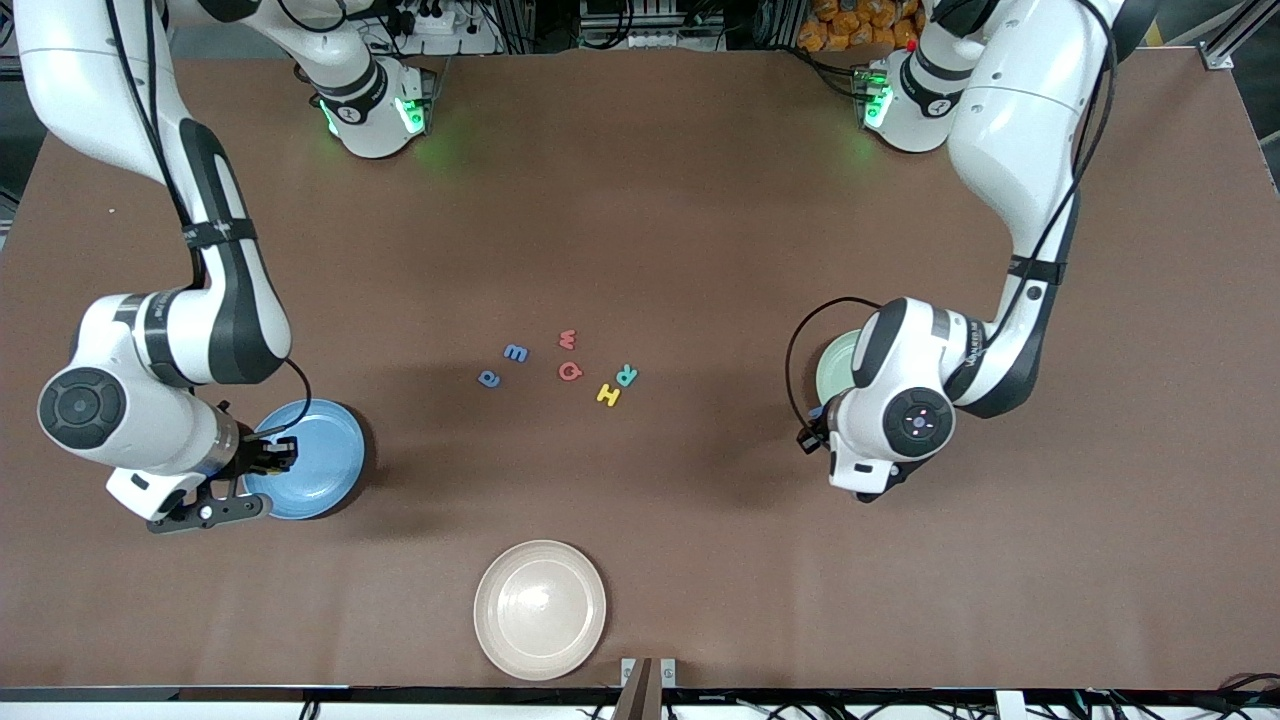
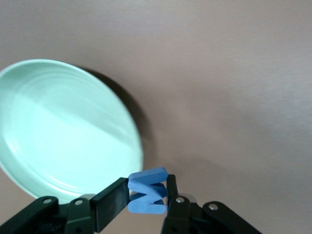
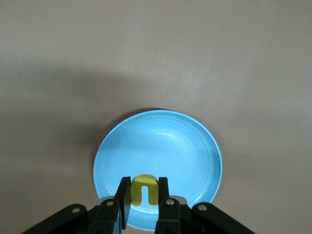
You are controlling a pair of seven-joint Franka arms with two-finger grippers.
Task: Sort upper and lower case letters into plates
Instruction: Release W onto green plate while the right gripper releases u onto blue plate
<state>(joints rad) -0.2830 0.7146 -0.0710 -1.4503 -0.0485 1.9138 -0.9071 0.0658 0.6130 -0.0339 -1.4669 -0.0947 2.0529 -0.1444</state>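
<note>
- The setting appeared to be a robotics lab, not a home or kitchen.
- Two white industrial robot arms (image 1: 200,300) (image 1: 1000,200) stood bolted along the top of the frame, each base ringed with green status lights (image 1: 408,115).
- A broad brown table (image 1: 700,200) filled nearly the whole frame, covered in plain matte material.
- Above the table's top edge, bundles of black cables (image 1: 440,20) and metal framing (image 1: 1225,40) showed against a dark background.
- At the upper right of the frame, a heap of orange packets (image 1: 850,25) sat among the equipment.
- At the bottom centre, a small metal bracket (image 1: 648,675) was fixed to the table edge.
</note>
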